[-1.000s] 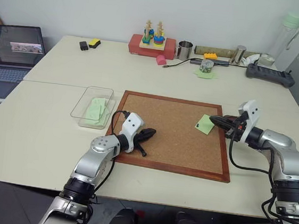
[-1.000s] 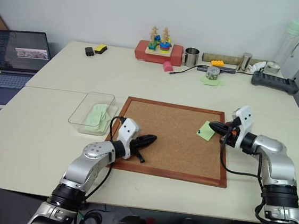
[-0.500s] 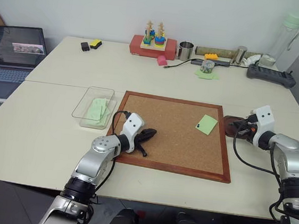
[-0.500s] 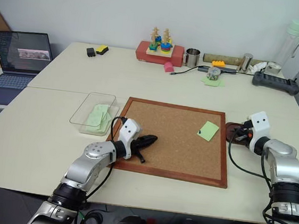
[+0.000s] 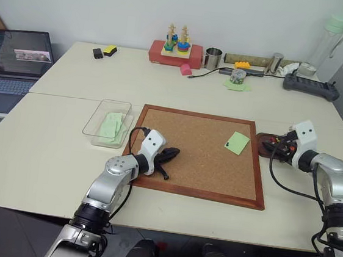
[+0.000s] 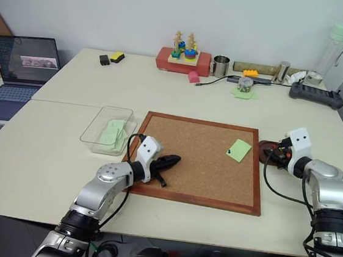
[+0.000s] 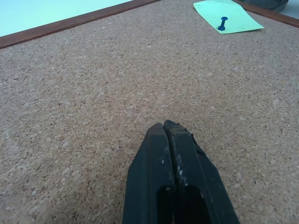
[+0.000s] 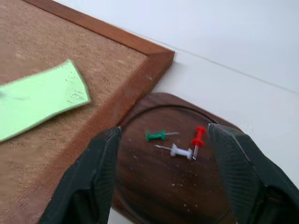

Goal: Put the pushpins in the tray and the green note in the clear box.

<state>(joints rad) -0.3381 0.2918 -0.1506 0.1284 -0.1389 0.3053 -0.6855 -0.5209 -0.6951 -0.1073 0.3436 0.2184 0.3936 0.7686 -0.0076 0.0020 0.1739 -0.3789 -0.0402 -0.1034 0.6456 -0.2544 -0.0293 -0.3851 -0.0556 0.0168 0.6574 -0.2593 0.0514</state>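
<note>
Our left gripper (image 7: 169, 135) rests clenched and empty on the cork board (image 5: 186, 161), idle. Our right gripper (image 8: 161, 154) hangs over the tray (image 8: 154, 186), fingers released; 3 pushpins (image 8: 180, 142) lie inside. Beyond, a blue pin (image 7: 222, 24) fixes the green note (image 5: 237, 143), well apart from the clear box (image 5: 106, 122).

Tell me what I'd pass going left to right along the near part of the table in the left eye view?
Clear box → left gripper → cork board → green note → tray → right gripper.
</note>
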